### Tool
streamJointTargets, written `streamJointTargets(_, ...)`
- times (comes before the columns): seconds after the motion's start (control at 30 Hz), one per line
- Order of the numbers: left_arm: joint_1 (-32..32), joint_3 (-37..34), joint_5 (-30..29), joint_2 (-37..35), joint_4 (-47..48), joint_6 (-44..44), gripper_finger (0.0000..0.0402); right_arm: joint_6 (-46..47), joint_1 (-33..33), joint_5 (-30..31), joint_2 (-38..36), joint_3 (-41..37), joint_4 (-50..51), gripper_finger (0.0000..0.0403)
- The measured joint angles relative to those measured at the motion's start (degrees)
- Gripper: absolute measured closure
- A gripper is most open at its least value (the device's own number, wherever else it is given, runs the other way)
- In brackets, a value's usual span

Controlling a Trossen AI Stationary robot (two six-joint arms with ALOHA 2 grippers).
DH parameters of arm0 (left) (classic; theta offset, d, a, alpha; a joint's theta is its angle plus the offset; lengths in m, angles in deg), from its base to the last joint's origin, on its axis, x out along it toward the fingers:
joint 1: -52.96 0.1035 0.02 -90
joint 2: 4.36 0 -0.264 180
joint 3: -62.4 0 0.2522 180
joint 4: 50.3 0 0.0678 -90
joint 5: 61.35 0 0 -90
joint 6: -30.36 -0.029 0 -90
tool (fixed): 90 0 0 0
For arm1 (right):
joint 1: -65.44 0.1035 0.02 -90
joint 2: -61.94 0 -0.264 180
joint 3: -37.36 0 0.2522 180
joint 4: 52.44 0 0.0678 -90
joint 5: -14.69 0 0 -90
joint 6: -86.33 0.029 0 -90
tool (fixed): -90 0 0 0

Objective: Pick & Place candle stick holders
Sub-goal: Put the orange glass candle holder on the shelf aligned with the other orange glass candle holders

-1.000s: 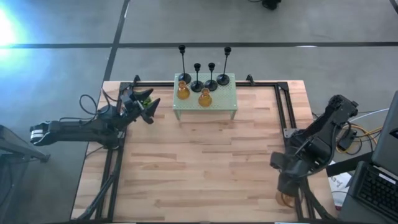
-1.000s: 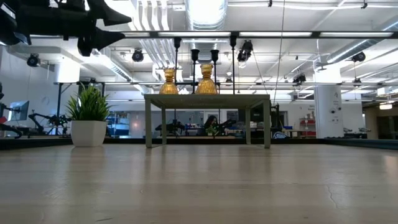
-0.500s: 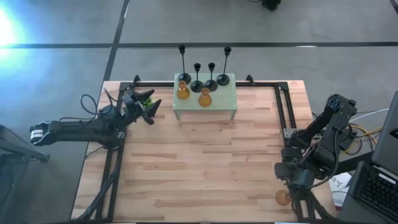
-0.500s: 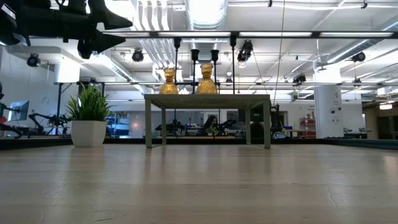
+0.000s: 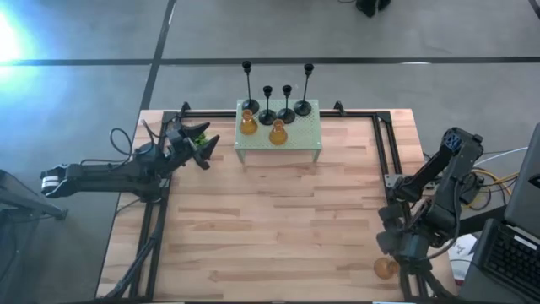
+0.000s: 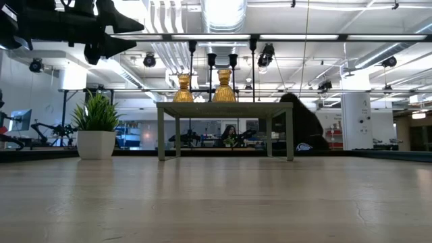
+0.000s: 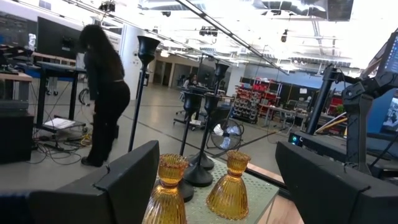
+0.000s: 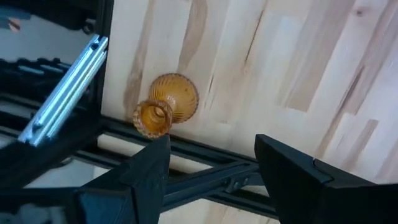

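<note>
Left amber holder (image 7: 165, 197) cut by frame edge; person (image 6: 301, 126) behind stand (image 6: 225, 108).

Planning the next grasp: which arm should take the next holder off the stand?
Left, likely. The left gripper hangs open beside the pale green perforated stand, facing the two amber glass holders. The right gripper is open at the table's near right corner, over the third amber holder.
</note>
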Motion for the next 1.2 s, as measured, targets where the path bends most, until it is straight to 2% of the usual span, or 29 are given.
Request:
streamJointTargets(0.33, 0.0, 0.0, 0.0, 0.0, -0.1, 0.0, 0.0076, 8.9, 0.8, -2.3, 0.0, -7.5, -12.9, 0.0177)
streamJointTargets(0.6, 0.0, 0.0, 0.0, 0.0, -0.2, 0.0, 0.0076, 20.1, 4.5, -2.4, 0.1, -12.0, -13.3, 0.0177)
streamJointTargets(0.83, 0.0, 0.0, 0.0, 0.0, -0.2, 0.0, 0.0076, 25.8, 7.2, -2.2, 0.2, -10.3, -14.7, 0.0177)
streamJointTargets(1.2, 0.0, 0.0, 0.0, 0.0, -0.1, 0.0, 0.0076, 23.4, 7.5, -2.1, 5.2, -8.4, -14.8, 0.0201)
